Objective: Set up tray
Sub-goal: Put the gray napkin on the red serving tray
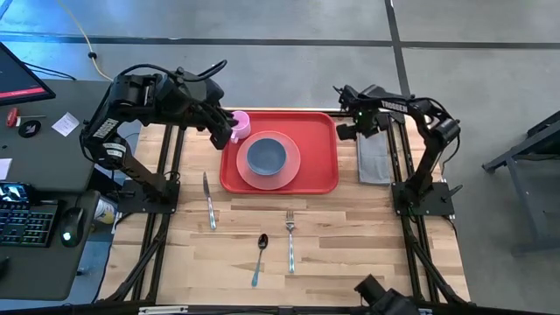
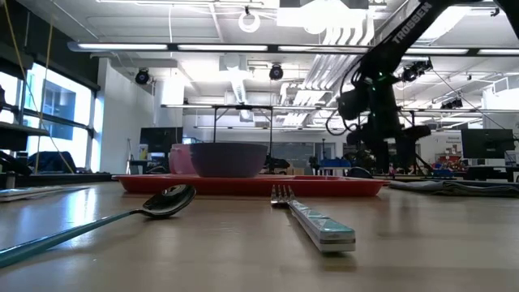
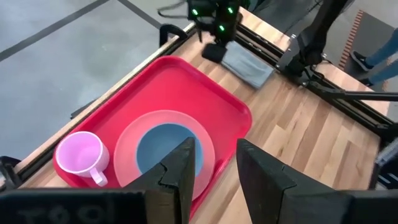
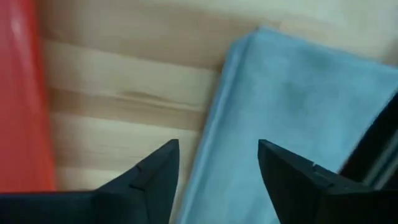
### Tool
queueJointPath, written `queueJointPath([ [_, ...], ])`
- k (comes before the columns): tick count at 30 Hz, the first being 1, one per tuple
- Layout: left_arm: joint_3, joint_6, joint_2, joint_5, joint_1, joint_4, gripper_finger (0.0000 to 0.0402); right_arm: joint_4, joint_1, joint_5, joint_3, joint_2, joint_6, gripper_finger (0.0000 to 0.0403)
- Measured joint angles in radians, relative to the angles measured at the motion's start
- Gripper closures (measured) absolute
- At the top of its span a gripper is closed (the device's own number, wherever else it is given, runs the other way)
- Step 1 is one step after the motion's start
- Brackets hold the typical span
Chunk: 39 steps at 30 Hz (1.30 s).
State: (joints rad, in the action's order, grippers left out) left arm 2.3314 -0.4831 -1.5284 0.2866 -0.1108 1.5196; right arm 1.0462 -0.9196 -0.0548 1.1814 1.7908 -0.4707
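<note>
- Currently, my right fingers (image 4: 217, 168) stand apart with nothing between them, hovering over the tray-side edge of the grey-blue cloth (image 1: 374, 157), which lies on the table (image 1: 350, 236) just beside the tray's right rim.
- My left fingers (image 3: 214, 168) are partly open and empty, above the tray's left end near the pink mug (image 1: 240, 123).
- Risk, right side: a low pass could snag the cloth and drag it against the tray.
- Risk, left side: dropping here could clip the mug or the blue bowl (image 1: 265, 156) and slide the salmon plate (image 1: 291, 171).
- Item: the tray (image 1: 319, 179), bright red, rectangular, rounded corners, shallow rim; at the table's far middle, flat.
- Outside it: knife (image 1: 209, 203), spoon (image 1: 259, 255), fork (image 1: 290, 238).
</note>
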Motion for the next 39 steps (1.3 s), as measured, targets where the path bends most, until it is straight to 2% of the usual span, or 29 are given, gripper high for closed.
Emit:
queueJointPath([
  [4,0.000,0.000,0.000,0.006,0.000,0.000,0.0250,-0.051,0.002,-0.025,-0.070,0.000,-0.001,0.0197],
  [10,0.000,-0.001,0.000,0.005,0.000,0.003,0.0250,-0.171,0.003,-0.044,-0.124,0.000,-0.001,0.0228],
  [17,0.000,-0.037,0.000,0.005,0.000,0.004,0.0250,-0.238,0.004,-0.057,-0.163,-0.003,0.000,0.0283],
  [30,0.000,-0.072,0.000,-0.009,0.000,0.025,0.0250,-0.204,0.003,-0.068,-0.169,-0.010,0.052,0.0393],
  [39,0.000,-0.078,0.000,-0.011,0.000,0.024,0.0250,-0.171,0.005,-0.039,-0.171,-0.059,0.042,0.0396],
])
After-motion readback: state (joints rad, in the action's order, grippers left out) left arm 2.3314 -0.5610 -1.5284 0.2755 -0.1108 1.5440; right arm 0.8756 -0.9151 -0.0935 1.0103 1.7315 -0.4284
